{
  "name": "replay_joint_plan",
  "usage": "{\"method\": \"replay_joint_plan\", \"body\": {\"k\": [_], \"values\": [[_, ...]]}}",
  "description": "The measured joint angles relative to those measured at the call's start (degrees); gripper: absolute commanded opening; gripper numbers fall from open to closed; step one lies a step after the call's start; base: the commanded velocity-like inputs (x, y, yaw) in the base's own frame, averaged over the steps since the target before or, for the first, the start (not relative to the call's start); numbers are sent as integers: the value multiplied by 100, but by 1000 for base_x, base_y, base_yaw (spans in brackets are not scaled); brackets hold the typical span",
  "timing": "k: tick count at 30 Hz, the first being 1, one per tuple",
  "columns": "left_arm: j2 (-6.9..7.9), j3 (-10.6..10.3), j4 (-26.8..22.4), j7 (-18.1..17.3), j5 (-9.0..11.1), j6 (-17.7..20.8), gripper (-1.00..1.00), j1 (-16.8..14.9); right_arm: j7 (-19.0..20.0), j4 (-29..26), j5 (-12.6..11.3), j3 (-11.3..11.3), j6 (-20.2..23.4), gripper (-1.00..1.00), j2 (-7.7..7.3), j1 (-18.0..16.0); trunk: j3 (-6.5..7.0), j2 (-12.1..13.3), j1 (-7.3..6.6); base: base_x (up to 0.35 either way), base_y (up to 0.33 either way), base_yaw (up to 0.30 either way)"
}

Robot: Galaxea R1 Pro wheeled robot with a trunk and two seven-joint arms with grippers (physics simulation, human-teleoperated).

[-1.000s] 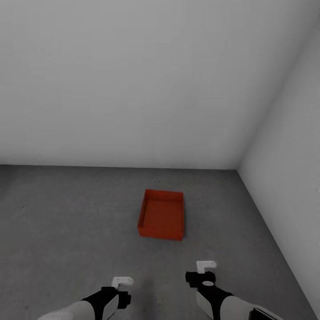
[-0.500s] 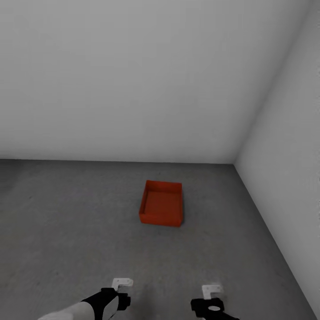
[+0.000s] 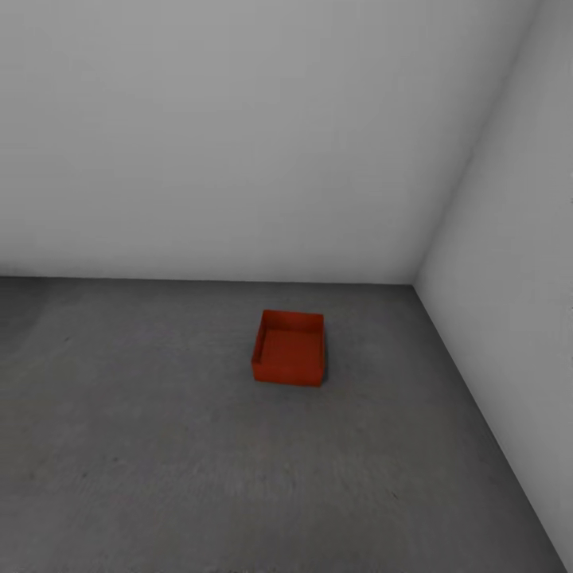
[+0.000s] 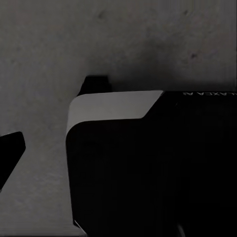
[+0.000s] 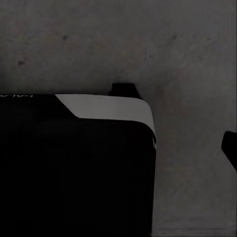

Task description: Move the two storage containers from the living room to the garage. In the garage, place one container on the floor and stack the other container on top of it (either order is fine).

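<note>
Where walls meet, container [image 3: 289, 348] on floor [image 3: 159, 446]

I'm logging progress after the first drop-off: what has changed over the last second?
The whole head view has shifted, so the camera moved: the storage container now looks smaller and farther off, which suggests the robot is backing away. Both arms, seen at the bottom edge a second ago, have left that view. The container is empty and sits on the concrete floor near the white walls, apparently unmoved.
</note>
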Motion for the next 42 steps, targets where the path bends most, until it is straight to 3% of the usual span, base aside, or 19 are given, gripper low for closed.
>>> {"method": "replay_joint_plan", "body": {"k": [5,18,42], "values": [[44,-3,0,-1,0,-138,100,147,-22,4,-4,0,0,100,-7,162,0,0,-2,-41,0,0],[137,-4,-1,-1,-1,-138,100,173,-8,5,-2,0,-42,100,-76,216,6,0,-2,-3,0,0],[206,-4,-1,8,-1,-145,100,173,-6,5,-14,-8,-76,100,-84,223,210,0,-2,0,0,0]]}}
